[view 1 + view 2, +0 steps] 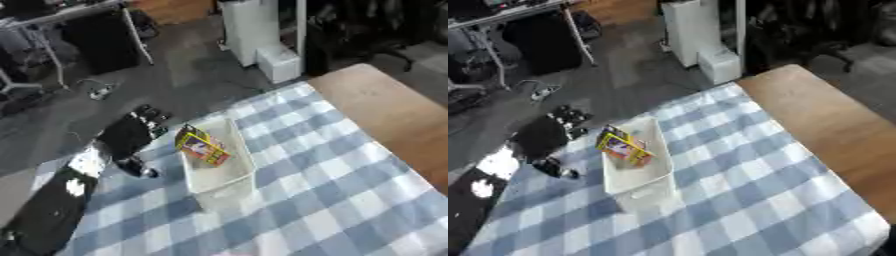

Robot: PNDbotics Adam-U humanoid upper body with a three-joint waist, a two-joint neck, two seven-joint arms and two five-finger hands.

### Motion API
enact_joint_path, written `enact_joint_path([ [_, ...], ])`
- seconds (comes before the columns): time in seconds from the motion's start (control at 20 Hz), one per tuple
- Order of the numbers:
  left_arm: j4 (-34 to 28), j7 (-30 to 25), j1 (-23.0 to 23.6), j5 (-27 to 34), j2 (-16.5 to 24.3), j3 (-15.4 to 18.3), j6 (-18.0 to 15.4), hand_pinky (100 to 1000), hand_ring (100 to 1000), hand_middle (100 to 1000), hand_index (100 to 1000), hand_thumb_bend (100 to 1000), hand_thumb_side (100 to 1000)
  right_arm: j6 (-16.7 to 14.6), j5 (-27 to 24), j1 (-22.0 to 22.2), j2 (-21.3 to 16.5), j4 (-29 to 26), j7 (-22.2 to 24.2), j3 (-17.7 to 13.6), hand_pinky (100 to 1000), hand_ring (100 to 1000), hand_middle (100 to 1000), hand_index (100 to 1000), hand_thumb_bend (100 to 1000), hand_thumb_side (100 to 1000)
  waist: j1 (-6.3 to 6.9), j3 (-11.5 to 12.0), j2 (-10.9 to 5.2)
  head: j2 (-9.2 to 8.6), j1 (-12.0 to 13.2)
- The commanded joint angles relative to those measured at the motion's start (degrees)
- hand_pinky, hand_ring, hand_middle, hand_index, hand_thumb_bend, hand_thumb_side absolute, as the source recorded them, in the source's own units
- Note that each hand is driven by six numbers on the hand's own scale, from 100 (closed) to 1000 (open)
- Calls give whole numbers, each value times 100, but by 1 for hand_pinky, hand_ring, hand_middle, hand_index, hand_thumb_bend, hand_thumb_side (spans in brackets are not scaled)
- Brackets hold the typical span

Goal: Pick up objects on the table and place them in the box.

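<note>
Currently, left eye view: the black left hand [131,131] sits at the table's far-left edge, just beside the white rectangular plastic box [219,170]; its fingers read as relaxed and holding nothing. A yellow printed packet [203,147] already lies inside the box.

Right eye view: the blue-and-white checked tablecloth [745,190] shows no further items. The right hand is absent. Judgement: withdraw the left hand clear of the box wall without knocking it.
</note>
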Motion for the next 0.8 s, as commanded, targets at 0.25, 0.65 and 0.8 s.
enact_joint_path([
  [0.25, -4217, -1129, 1525, 6967, -221, -660, 300, 115, 291, 505, 637, 569, 584, -467, 281, 490, -52, -74, 389, -106, 498, 475, 468, 589, 100, 1000, -278, 362, 33, -343, -387],
  [0.65, -6261, -2303, 1801, 8957, -341, -390, 470, 100, 192, 434, 557, 451, 599, -762, 582, 1093, 139, -74, 962, -138, 500, 471, 467, 591, 100, 1000, -497, 843, 109, -1027, -531],
  [0.8, -6449, -2470, 1811, 9125, -254, -422, 389, 100, 201, 433, 553, 451, 596, -763, 507, 1121, 139, -74, 1147, -100, 500, 471, 467, 592, 100, 1000, -508, 887, 112, -1172, -453],
])
